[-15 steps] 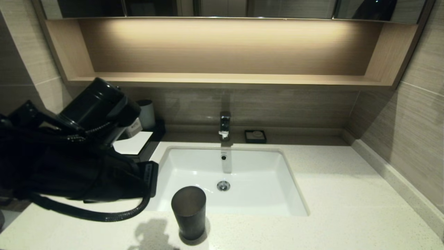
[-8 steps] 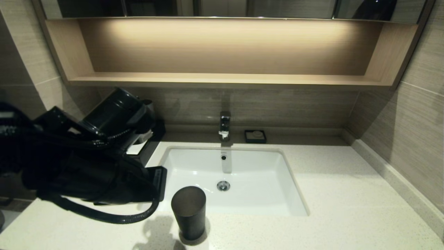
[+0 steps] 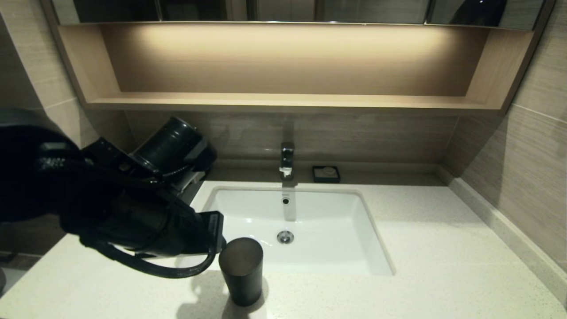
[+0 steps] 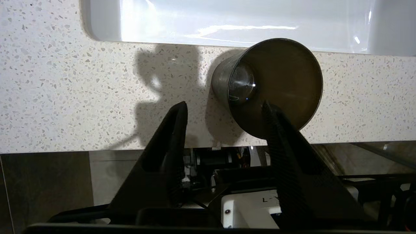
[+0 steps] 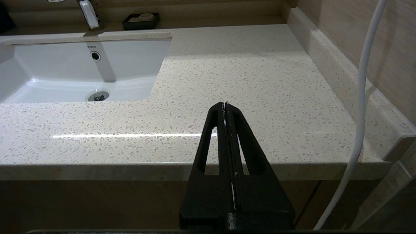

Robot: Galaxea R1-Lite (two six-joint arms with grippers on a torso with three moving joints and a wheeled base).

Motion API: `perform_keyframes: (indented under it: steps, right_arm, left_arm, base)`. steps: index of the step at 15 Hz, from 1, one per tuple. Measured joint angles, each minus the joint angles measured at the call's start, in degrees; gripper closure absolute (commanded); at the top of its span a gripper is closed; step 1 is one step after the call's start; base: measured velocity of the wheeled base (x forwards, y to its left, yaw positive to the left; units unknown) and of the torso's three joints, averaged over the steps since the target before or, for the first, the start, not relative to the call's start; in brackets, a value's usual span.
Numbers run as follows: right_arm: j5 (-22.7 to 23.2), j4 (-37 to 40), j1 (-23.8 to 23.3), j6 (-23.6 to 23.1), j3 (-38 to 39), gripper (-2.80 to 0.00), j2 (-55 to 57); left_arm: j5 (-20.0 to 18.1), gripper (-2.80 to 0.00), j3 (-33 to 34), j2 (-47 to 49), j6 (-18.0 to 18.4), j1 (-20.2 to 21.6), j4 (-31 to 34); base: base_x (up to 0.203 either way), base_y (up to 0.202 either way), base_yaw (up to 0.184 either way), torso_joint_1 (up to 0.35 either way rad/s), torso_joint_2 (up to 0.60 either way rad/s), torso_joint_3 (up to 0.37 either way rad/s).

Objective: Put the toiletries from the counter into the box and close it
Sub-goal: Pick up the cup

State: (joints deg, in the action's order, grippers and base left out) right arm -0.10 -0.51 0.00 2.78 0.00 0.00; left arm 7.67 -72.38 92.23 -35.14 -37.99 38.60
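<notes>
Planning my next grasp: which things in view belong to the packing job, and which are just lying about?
Job: dark grey cup, counter; left gripper, open, over its front edge. Packets, box: not visible.
Lying about: faucet, soap dish, basin; right gripper, shut, parked at front.

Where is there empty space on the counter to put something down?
The widest bare patch of counter lies right of the basin, bordered by the side wall and front edge; the shut right claw hangs off that front edge. A narrow strip runs behind the basin beside the soap dish. It is crowded on the left: the open left claw hovers by the dark cup.
</notes>
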Motion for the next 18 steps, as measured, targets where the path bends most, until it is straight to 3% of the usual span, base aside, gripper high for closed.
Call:
perform_keyframes:
  steps: [18]
  right_arm:
    - [0.00, 0.01, 0.00, 0.00, -0.05, 0.00, 0.00]
  left_arm:
    - [0.35, -2.80, -0.96, 4.19, 0.12, 0.10, 1.50]
  base:
    - [0.000, 0.000, 0.000, 0.000, 0.00, 0.000]
